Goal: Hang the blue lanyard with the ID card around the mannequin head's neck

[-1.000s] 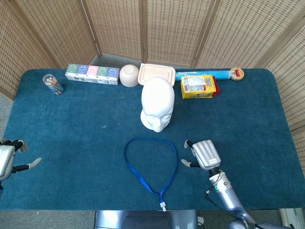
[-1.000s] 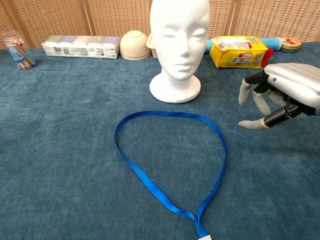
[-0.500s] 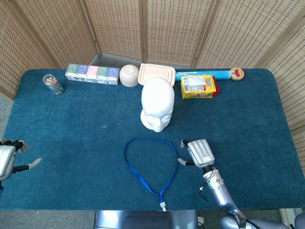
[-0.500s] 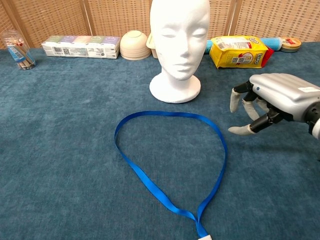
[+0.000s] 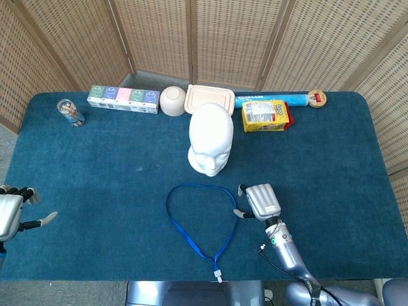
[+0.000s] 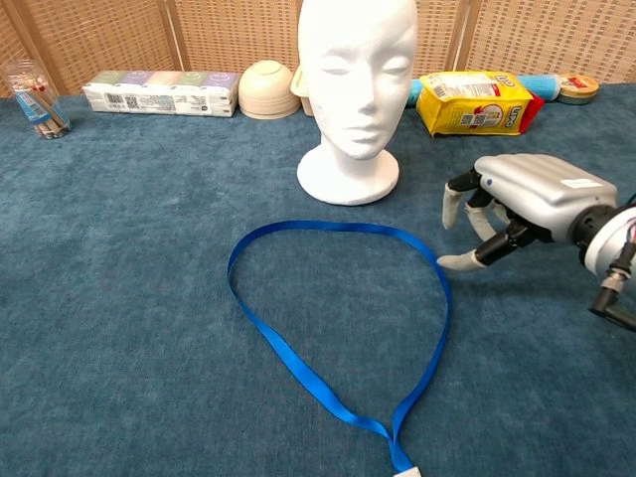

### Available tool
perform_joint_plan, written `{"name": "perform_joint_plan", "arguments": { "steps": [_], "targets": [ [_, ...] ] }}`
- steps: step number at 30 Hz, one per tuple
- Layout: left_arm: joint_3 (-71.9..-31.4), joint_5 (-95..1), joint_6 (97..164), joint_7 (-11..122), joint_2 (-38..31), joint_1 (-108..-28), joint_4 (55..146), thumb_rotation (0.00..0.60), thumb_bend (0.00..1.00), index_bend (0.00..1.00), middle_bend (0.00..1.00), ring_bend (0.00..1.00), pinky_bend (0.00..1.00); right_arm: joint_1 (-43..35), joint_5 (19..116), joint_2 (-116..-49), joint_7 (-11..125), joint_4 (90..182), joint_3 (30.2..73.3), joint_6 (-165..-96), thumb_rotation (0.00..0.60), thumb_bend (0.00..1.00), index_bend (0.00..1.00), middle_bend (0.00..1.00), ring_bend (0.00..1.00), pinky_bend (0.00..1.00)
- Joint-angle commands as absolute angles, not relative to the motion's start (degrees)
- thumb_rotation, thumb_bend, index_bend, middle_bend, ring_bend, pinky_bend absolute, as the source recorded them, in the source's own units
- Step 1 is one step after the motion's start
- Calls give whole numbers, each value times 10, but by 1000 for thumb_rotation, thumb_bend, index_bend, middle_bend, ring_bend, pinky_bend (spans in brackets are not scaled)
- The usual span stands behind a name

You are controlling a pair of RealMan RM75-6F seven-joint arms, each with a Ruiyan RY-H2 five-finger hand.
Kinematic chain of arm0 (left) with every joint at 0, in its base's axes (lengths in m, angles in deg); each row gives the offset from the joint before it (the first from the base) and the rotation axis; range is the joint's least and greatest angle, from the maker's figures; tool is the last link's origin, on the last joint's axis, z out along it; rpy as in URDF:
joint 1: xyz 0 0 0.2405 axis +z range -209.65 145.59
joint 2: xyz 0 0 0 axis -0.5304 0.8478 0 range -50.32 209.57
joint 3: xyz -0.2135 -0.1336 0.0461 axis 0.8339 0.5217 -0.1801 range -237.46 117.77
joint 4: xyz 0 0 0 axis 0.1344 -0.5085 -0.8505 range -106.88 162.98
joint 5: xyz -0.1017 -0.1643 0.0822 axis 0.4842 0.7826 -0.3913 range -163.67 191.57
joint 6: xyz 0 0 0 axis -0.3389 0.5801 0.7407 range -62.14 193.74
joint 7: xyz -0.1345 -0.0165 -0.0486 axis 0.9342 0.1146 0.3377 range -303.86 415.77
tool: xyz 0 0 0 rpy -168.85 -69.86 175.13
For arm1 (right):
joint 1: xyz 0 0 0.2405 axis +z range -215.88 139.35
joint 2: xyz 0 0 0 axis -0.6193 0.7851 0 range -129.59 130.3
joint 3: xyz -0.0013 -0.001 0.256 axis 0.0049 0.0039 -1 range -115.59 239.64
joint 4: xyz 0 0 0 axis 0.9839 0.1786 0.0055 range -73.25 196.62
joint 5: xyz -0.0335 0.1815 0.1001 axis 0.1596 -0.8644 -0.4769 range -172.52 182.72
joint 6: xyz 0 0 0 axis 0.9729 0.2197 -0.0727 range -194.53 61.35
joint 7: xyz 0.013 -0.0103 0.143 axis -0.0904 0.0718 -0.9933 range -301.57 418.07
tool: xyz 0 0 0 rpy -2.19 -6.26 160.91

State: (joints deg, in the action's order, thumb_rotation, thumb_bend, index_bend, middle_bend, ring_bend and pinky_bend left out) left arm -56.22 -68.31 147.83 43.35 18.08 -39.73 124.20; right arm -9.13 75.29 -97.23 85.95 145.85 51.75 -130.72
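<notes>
1. Compared with 1 second ago, the right hand (image 6: pixel 517 204) has moved toward the left of the frame, and its fingertips (image 6: pixel 452 262) are now just beside the right edge of the lanyard loop.
2. The right hand holds nothing; its fingers are apart and bent downward, palm to the table (image 5: pixel 331 166).
3. The left hand (image 5: pixel 11 213), at the lower left edge of the head view, has not moved; its fingers are spread and it holds nothing.
4. The blue lanyard (image 6: pixel 298 368) lies flat as 1 open loop in the lower centre, unchanged, with its clip end (image 5: pixel 218 276) at the bottom edge.
5. 1 mannequin head (image 5: pixel 210 146) stands upright above the loop, apart from it.
6. Along the top of the table: 1 row of boxes (image 5: pixel 123 99), 1 bowl (image 5: pixel 172 101), 1 lidded container (image 5: pixel 210 97), 1 yellow bag (image 5: pixel 264 116), 1 blue roll (image 5: pixel 271 100), 1 glass (image 5: pixel 69 112).
</notes>
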Motion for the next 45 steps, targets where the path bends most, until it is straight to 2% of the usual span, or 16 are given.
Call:
{"name": "perform_joint_plan", "arguments": {
  "steps": [1,45],
  "targets": [
    [-563,-683,1478,433,180,-397,1242,274,101,530,558,508,316,-87,746,-978,866,1454,515,-1304,417,229,456,731,914,934],
    [-570,-678,1469,445,177,-397,1232,272,101,530,557,509,316,-42,685,-1036,917,1392,509,-1301,421,226,460,740,927,938]
  ]
}}
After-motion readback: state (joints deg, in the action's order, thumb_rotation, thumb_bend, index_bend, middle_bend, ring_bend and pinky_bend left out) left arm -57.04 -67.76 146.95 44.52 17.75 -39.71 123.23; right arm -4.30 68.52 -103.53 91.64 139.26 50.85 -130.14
